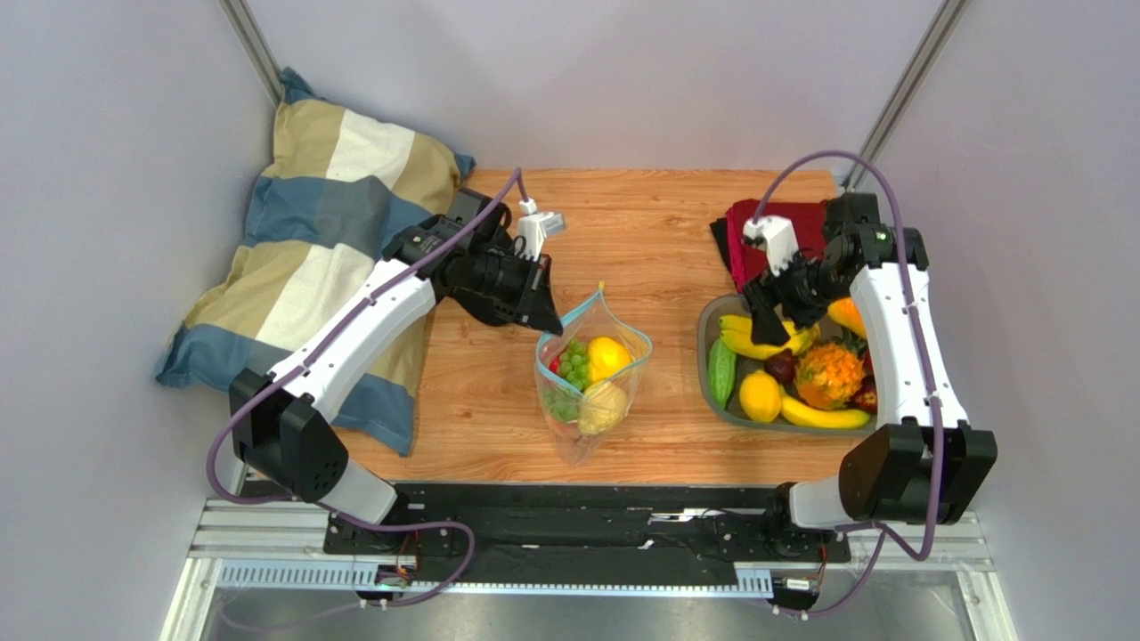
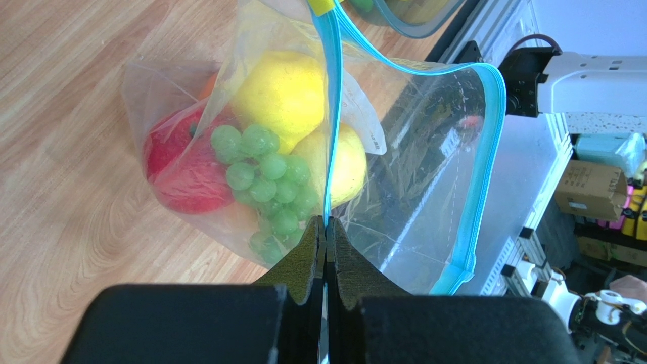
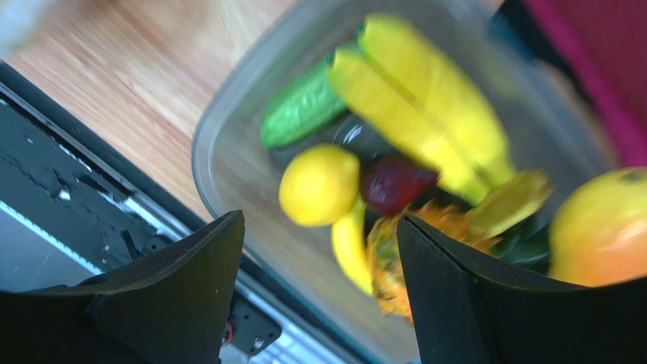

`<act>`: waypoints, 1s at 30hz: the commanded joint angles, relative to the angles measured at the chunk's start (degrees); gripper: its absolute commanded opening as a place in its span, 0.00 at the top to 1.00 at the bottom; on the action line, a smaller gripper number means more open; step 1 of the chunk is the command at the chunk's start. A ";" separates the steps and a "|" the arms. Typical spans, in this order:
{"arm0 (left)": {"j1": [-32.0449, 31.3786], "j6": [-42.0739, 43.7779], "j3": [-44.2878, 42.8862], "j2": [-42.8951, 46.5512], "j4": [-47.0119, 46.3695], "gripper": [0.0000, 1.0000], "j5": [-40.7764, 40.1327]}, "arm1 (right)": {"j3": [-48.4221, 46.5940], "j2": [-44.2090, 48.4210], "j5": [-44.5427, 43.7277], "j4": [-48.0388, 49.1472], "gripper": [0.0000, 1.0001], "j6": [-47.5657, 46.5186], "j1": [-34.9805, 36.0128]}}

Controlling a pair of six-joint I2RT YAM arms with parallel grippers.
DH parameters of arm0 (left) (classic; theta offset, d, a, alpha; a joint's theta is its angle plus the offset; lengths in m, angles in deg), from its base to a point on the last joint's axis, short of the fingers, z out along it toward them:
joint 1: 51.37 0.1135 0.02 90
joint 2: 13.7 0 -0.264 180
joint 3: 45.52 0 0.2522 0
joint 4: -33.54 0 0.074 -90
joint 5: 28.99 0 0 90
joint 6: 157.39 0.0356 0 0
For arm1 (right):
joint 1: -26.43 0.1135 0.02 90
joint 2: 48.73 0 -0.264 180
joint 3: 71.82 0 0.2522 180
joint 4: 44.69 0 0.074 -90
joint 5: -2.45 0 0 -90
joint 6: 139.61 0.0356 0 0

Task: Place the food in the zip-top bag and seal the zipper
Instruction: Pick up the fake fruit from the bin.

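The clear zip-top bag (image 1: 593,374) stands on the wooden table, mouth open, holding green grapes (image 2: 266,178), a yellow fruit (image 2: 281,91), a red fruit (image 2: 182,163) and a yellow pear (image 2: 345,163). My left gripper (image 1: 546,321) is shut on one side of the light-blue zipper (image 2: 328,114) at the bag's rim (image 2: 326,224); the other zipper side (image 2: 486,152) bows away. My right gripper (image 3: 320,218) is open and empty above the grey tray (image 3: 205,152). The tray holds bananas (image 3: 425,98), a cucumber (image 3: 304,106), a yellow fruit (image 3: 319,186) and an orange (image 3: 600,227).
A striped pillow (image 1: 321,254) lies at the table's left behind my left arm. A dark red cloth (image 1: 770,227) lies behind the tray (image 1: 709,387). A toy pineapple (image 1: 830,374) sits in the tray. The metal rail runs along the near edge.
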 commanded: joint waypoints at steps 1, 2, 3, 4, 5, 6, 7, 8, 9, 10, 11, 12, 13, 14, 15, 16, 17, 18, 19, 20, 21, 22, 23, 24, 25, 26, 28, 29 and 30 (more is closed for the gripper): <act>0.36 0.43 0.50 1.51 -1.94 1.00 1.17 | 11.54 3.97 -9.24 -0.34 0.22 2.72 -0.91; 0.36 0.26 0.76 1.51 -2.21 1.00 1.17 | 13.93 4.33 -10.13 0.98 0.22 3.61 -0.91; 0.36 0.26 0.93 1.60 -2.30 1.00 1.17 | 15.78 4.68 -11.10 3.78 0.22 4.84 -0.91; 0.36 0.26 1.02 1.60 -2.30 1.00 1.17 | 18.94 4.77 -12.32 4.85 0.21 6.85 -0.91; 0.36 0.17 1.02 1.51 -2.38 1.00 1.17 | 20.10 4.60 -12.69 5.82 0.21 7.83 -0.91; 0.36 0.17 1.02 1.51 -2.38 1.00 1.17 | 21.15 4.42 -13.30 7.92 0.20 8.89 -0.82; 0.36 0.26 1.02 1.60 -2.38 1.00 1.08 | 22.30 4.16 -14.70 9.07 0.20 10.03 -0.82; 0.36 0.17 1.20 1.60 -2.47 1.00 1.17 | 23.96 3.72 -15.15 9.95 0.19 11.17 -0.82; 0.36 0.17 1.29 1.68 -2.56 1.00 1.08 | 25.02 3.63 -15.76 12.40 0.18 11.70 -0.82; 0.36 0.17 1.20 1.77 -2.56 1.00 1.08 | 25.90 3.37 -16.72 13.46 0.18 12.32 -0.82; 0.36 0.17 1.29 1.86 -2.65 1.00 1.08 | 27.48 2.84 -16.73 14.34 0.17 12.59 -0.82; 0.36 0.34 1.37 1.95 -2.56 1.00 0.99 | 28.10 2.31 -16.82 15.66 0.17 13.11 -0.82; 0.36 0.26 1.46 1.95 -2.56 1.00 0.91 | 28.54 2.05 -16.47 16.11 0.17 13.46 -0.82; 0.36 0.26 1.64 2.04 -2.65 1.00 0.73 | 28.90 1.52 -16.21 16.37 0.17 13.81 -0.82; 0.45 0.26 1.81 2.12 -2.65 1.00 0.82 | 29.60 0.73 -15.94 17.24 0.17 14.60 -0.82; 0.45 0.26 1.90 2.12 -2.73 1.00 0.73 | 29.95 0.38 -15.85 18.04 0.16 14.96 -0.73; 0.45 0.34 2.08 2.21 -2.82 1.00 0.73 | 30.21 0.11 -15.94 18.74 0.16 15.40 -0.73; 0.45 0.26 2.16 2.13 -2.82 1.00 0.73 | 30.74 -0.50 -15.94 20.14 0.15 16.27 -0.73; 0.45 0.26 2.25 2.12 -2.91 1.00 0.73 | 31.01 -0.94 -15.59 20.68 0.15 16.63 -0.73; 0.54 0.43 2.25 2.12 -2.82 1.00 0.73 | 31.01 -1.29 -15.15 20.94 0.15 16.80 -0.73; 0.54 0.43 2.17 2.12 -2.82 1.00 0.73 | 30.92 -1.82 -14.80 21.21 0.15 17.07 -0.64; 0.54 0.43 2.17 2.12 -2.82 1.00 0.73 | 31.01 -2.87 -14.36 21.47 0.15 17.51 -0.56; 0.63 0.61 2.08 2.12 -2.82 1.00 0.73 | 30.92 -3.31 -14.01 21.56 0.15 17.60 -0.56; 0.63 0.61 1.99 2.12 -2.91 1.00 0.64 | 30.92 -3.75 -13.66 21.73 0.15 17.60 -0.47; 0.63 0.70 2.08 2.04 -2.74 1.00 0.64 | 30.92 -4.28 -12.87 21.82 0.15 17.68 -0.38; 0.63 0.70 1.90 1.95 -2.74 1.00 0.64 | 30.92 -4.54 -12.52 22.00 0.15 17.86 -0.29; 0.71 0.78 1.90 1.77 -2.56 1.00 0.64 | 30.66 -4.98 -11.38 21.74 0.16 17.86 -0.38; 0.71 0.79 1.90 1.77 -2.47 1.00 0.64 | 30.48 -5.25 -11.02 21.48 0.18 17.86 -0.29; 0.71 0.87 1.90 1.77 -2.47 1.00 0.64 | 30.39 -5.25 -10.58 20.86 0.21 17.86 -0.29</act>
